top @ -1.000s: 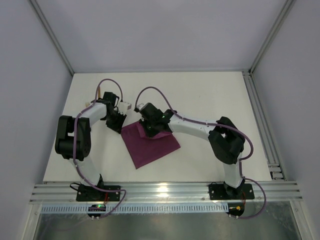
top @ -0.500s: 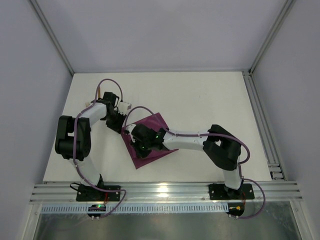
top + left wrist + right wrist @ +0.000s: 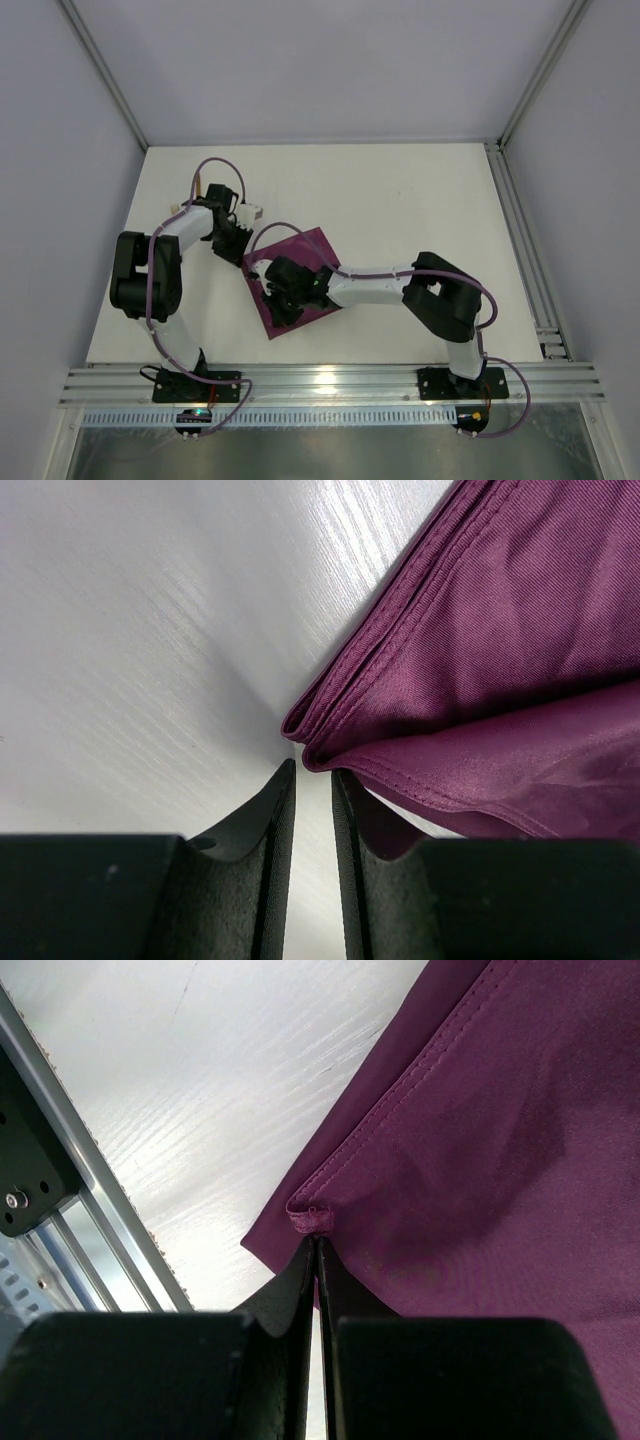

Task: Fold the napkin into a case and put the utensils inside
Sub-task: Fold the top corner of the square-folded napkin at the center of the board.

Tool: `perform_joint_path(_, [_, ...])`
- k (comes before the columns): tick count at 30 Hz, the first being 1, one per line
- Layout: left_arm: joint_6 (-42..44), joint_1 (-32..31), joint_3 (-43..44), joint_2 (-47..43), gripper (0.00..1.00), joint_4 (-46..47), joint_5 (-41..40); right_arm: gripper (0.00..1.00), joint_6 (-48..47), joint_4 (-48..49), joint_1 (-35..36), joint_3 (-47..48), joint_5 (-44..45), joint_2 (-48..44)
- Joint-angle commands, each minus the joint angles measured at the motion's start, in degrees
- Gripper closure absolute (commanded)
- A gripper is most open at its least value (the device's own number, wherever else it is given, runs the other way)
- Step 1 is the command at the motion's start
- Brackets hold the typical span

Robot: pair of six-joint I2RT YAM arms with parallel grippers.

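the magenta napkin (image 3: 305,248) lies folded flat on the white desk (image 3: 420,190) between the 2 arms. it is turned diagonal to the desk's edges, with 1 corner pointing toward the near edge. the right gripper (image 3: 316,1242) has its jaws clenched on a small curl of hemmed cloth at a corner. the left gripper (image 3: 312,772) has its jaws a slit apart, with the layered far-left corner just at their tips.

A white, faintly wood-grained tabletop (image 3: 420,200) fills the middle of the frame. Plain pale grey walls (image 3: 320,70) rise behind it and at both sides, edged by slanting silver aluminium posts (image 3: 540,70). A ribbed aluminium rail (image 3: 380,385) runs along the bottom, catching bright glare.
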Motion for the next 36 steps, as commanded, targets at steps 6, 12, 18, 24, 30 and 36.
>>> perform_joint_path(6, [0.6, 0.0, -1.0, -1.1, 0.76, 1.2, -1.1, 0.96, -1.9, 5.3, 1.1, -3.0, -3.0, -5.2])
perform_joint_path(12, [0.7, 0.1, -1.0, -1.2, 0.76, 1.3, -1.2, 0.96, -2.4, 8.0, 1.4, -5.6, -4.1, -7.0])
perform_joint_path(18, [0.7, 0.0, -0.8, -1.6, 0.73, 0.9, -1.3, 0.96, -2.4, 8.5, 1.4, -4.6, -4.0, -5.0])
perform_joint_path(24, [1.1, 0.1, -0.7, -3.0, 0.66, 0.3, -1.9, 0.86, -2.4, 8.7, 1.4, -4.8, -4.5, -3.6])
perform_joint_path(30, [1.8, 0.4, -0.5, -4.4, 0.61, -0.9, -2.9, 0.61, -3.5, 8.3, 1.9, -5.2, -6.0, -4.8])
perform_joint_path(36, [2.5, 0.8, -0.4, -7.3, 0.59, -2.7, -3.5, 0.58, -3.8, 9.1, 2.0, -5.5, -5.7, -10.0])
